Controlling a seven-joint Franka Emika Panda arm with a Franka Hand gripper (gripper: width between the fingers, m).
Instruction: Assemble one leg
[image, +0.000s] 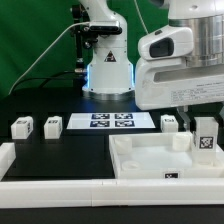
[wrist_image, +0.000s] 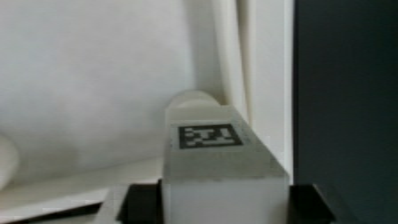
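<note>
My gripper (image: 204, 128) is shut on a leg (image: 205, 140), a small white block with a square tag, and holds it upright over the near right corner of the large flat white tray-like piece (image: 140, 160). In the wrist view the leg (wrist_image: 217, 150) stands between the dark fingers (wrist_image: 146, 202), tag facing the camera, above the white tray surface (wrist_image: 89, 90). Three more legs lie on the table: two at the exterior view's left (image: 21, 127) (image: 52, 124) and one by the marker board's right end (image: 170, 123).
The marker board (image: 112, 121) lies at the back middle. The robot base (image: 108, 70) stands behind it. A white rail (image: 50, 190) runs along the table's front edge. The black table (image: 60, 150) lies left of the tray.
</note>
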